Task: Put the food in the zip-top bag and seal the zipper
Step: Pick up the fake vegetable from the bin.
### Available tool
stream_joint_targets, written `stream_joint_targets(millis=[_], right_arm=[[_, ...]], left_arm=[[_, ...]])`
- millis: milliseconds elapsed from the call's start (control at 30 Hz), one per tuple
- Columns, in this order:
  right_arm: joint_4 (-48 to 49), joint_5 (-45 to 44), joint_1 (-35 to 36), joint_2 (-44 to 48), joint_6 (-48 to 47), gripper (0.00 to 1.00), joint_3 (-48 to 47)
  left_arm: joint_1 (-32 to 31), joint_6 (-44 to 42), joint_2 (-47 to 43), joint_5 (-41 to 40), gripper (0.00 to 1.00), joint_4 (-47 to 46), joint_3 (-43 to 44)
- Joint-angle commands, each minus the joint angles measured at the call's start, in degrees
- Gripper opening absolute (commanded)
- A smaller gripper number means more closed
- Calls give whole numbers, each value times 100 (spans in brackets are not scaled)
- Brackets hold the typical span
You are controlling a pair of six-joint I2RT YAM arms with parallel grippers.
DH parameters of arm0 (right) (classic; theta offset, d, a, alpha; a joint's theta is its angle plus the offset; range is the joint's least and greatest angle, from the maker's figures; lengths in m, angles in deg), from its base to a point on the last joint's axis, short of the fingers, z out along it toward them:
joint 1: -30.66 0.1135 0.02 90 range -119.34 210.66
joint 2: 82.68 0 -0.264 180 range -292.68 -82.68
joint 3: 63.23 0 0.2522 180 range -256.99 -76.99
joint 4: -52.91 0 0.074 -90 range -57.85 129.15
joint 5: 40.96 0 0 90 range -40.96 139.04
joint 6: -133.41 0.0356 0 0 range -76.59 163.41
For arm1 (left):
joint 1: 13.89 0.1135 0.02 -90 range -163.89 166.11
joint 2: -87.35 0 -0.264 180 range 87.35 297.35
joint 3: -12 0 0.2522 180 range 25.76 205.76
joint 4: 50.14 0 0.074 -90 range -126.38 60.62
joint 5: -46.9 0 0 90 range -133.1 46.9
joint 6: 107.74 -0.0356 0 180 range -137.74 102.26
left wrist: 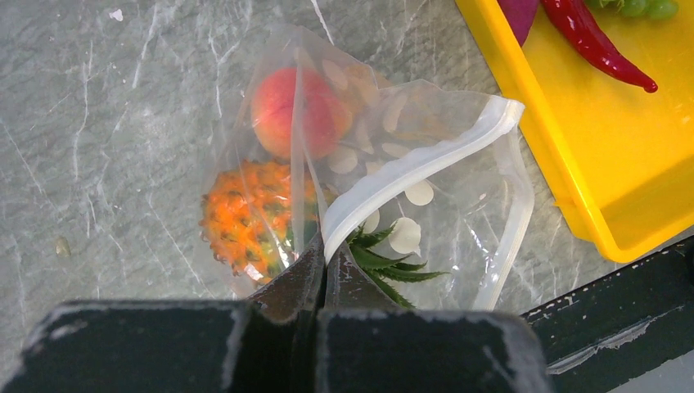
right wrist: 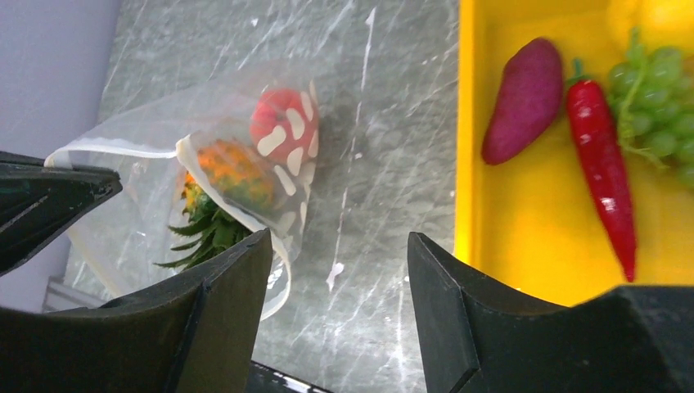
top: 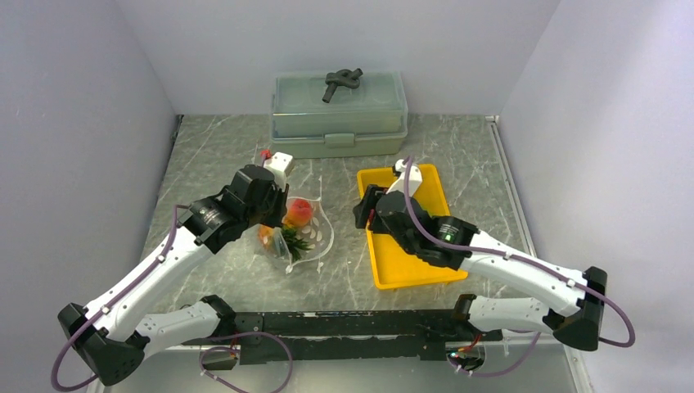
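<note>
The left gripper (left wrist: 321,270) has its jaws pressed together, pinching the near end of the zipper (left wrist: 409,168). This holds the mouth of the zip-top bag (left wrist: 458,221) up off the table (right wrist: 385,123). The bag sits on the table's left half, just beside the yellow tray's (right wrist: 524,246) left edge, with the peach (left wrist: 286,110) and pineapple (left wrist: 245,217) inside. The right gripper (right wrist: 340,246) hangs with its jaws wide apart, holding nothing, above bare table between bag and tray. The eggplant (right wrist: 524,98), chili (right wrist: 606,172), grapes (right wrist: 655,98) and lemon (right wrist: 655,16) lie in the tray.
</note>
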Motion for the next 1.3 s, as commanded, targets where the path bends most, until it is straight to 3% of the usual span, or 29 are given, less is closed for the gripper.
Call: stream_joint_targets(millis=[0,400,1267], right_arm=[[-578,-589,-110,326,-434,66,-183],[-1049,-384,-916,390,-892,68,19],[413,1644,-2556,-1727,-1027,65,-49]], left_arm=[[18,-63,-134,-67,0,-101,5],[18,-52,-178,-45,0,-103,-1],[15,-108,-158,-70,0,-91,-10]])
